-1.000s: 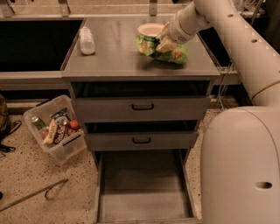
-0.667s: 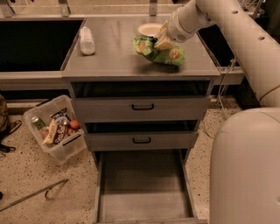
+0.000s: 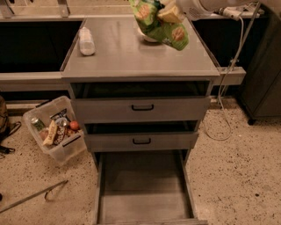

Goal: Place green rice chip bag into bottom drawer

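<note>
The green rice chip bag (image 3: 160,24) hangs crinkled in the air above the back of the grey cabinet top (image 3: 127,55). My gripper (image 3: 172,13) is at the top edge of the view, shut on the bag's upper part, with the white arm reaching in from the upper right. The bottom drawer (image 3: 142,191) is pulled fully open below, its flat grey floor bare. The two shallower drawers with black handles (image 3: 142,107) above it stand slightly ajar.
A white bottle (image 3: 86,41) lies on the cabinet top at the left. A white bowl (image 3: 149,37) sits behind the bag. A clear plastic bin (image 3: 55,132) of snacks stands on the floor at the left. A cable (image 3: 228,83) hangs at the right.
The bag has been lifted off the cabinet top and now hangs in my gripper. The arm has drawn up and out toward the upper right of the view.
</note>
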